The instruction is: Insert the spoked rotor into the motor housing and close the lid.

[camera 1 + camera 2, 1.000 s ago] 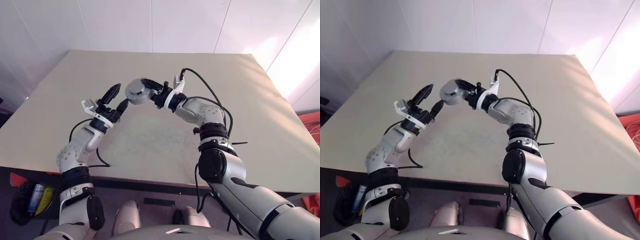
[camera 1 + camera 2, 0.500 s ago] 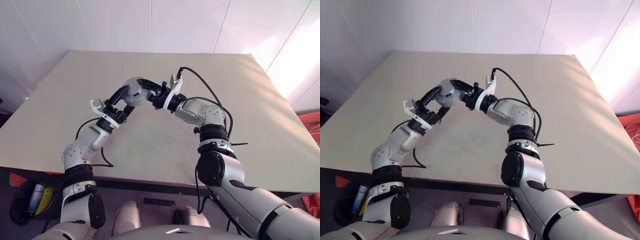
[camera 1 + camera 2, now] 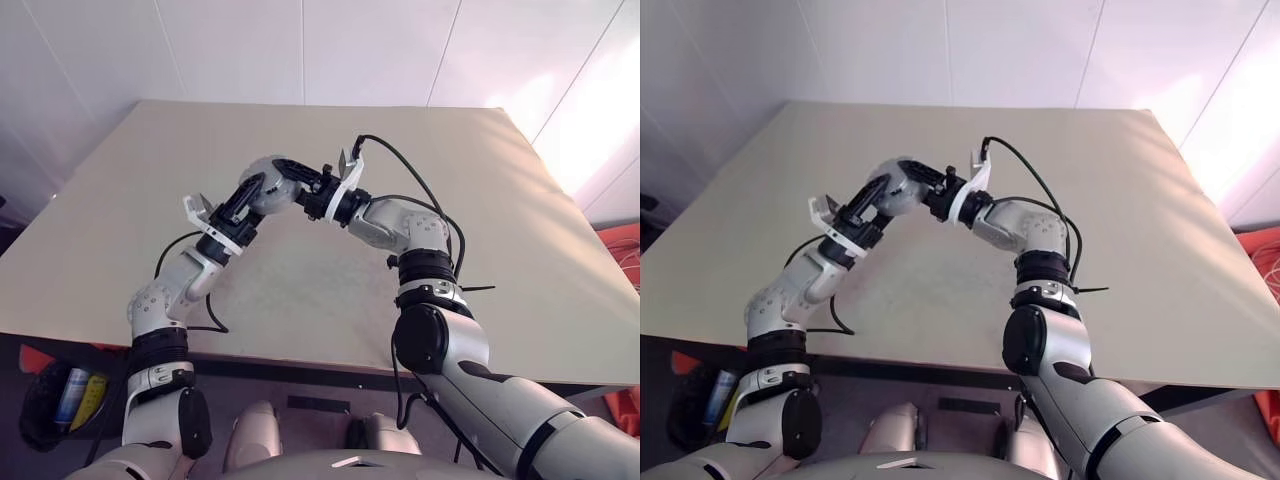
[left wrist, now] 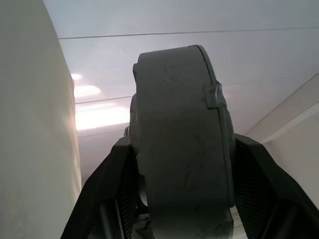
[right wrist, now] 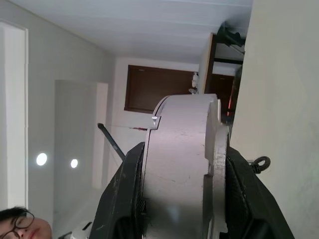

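Two grippers, left [image 3: 247,200] and right [image 3: 312,190], clamp the closed round grey metal motor housing [image 3: 272,184] mid-air; rigid, probably heavy, slick, best held across its flat faces

One grey motor housing [image 3: 268,183] with its lid closed sitting at about 12 o'clock over the table, two black-fingered grippers meeting on it, left gripper [image 3: 247,193] and right gripper [image 3: 300,186], one beige table [image 3: 500,230] lying beneath, one person [image 5: 15,226] showing in the right wrist view
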Robot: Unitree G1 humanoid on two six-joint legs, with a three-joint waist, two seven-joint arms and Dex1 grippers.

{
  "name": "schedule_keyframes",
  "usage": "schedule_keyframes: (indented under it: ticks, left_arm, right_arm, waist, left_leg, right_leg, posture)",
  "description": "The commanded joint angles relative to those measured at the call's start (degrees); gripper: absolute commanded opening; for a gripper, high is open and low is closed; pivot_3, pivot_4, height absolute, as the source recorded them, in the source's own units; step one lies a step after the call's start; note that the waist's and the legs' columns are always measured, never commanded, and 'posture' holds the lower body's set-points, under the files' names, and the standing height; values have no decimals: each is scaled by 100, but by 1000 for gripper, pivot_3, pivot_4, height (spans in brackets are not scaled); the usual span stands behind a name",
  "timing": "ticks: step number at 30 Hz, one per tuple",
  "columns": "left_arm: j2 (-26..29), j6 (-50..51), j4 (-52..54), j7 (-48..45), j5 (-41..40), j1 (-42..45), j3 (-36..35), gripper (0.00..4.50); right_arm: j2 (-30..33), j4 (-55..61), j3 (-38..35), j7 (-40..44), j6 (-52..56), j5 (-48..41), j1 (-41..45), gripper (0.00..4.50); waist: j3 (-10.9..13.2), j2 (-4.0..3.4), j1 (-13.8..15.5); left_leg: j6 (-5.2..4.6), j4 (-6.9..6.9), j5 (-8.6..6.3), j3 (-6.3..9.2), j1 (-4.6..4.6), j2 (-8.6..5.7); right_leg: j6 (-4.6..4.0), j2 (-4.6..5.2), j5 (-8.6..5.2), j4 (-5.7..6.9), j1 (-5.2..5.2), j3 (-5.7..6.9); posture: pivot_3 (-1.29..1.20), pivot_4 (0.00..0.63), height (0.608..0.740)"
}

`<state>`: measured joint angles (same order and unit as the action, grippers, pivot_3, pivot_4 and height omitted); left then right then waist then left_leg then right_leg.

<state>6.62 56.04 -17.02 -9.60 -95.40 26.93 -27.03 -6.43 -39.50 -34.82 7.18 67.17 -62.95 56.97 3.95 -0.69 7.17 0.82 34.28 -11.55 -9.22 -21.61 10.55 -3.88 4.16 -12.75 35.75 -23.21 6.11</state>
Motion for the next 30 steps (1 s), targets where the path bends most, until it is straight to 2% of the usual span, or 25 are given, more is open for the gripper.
schedule_keyframes:
  ticks: [1,10,14,17,23,30]
  left_arm:
    - [76,-66,282,-113,-3,83,-40,2221]
    - [41,-190,217,9,16,98,-81,2214]
    - [43,-205,219,4,15,83,-101,2214]
    - [48,-215,231,6,23,68,-105,2214]
    - [71,-335,267,-62,197,76,-113,2214]
    - [361,-1409,110,-112,903,116,-646,2179]
  right_arm:
    - [-7,316,19,86,-84,-172,88,1953]
    - [85,483,509,529,-283,188,-91,1953]
    - [80,759,771,742,-400,319,-173,3210]
    - [43,935,949,643,-973,703,-202,4221]
    - [58,873,890,733,-1389,742,-147,4221]
    - [280,614,904,706,-1867,1073,-166,4253]
  waist:
    - [0,0,0]
    - [0,0,1]
    - [0,0,0]
    - [0,0,2]
    - [0,1,0]
    - [0,1,-22]
  left_leg:
    - [0,0,0,0,0,0]
    - [0,1,0,2,-1,-1]
    - [1,1,1,5,0,-1]
    - [1,1,1,5,0,-2]
    - [1,1,1,7,0,-5]
    - [3,1,2,11,2,-5]
  right_leg:
    - [0,0,0,0,0,0]
    - [0,0,0,0,1,0]
    - [0,0,1,0,2,1]
    - [0,0,0,0,2,1]
    - [3,0,2,0,3,0]
    - [5,0,2,0,4,0]
  posture:
    - [0,0,740]
    - [0,0,740]
    - [0,0,740]
    - [0,0,740]
    - [0,0,740]
    - [0,0,740]
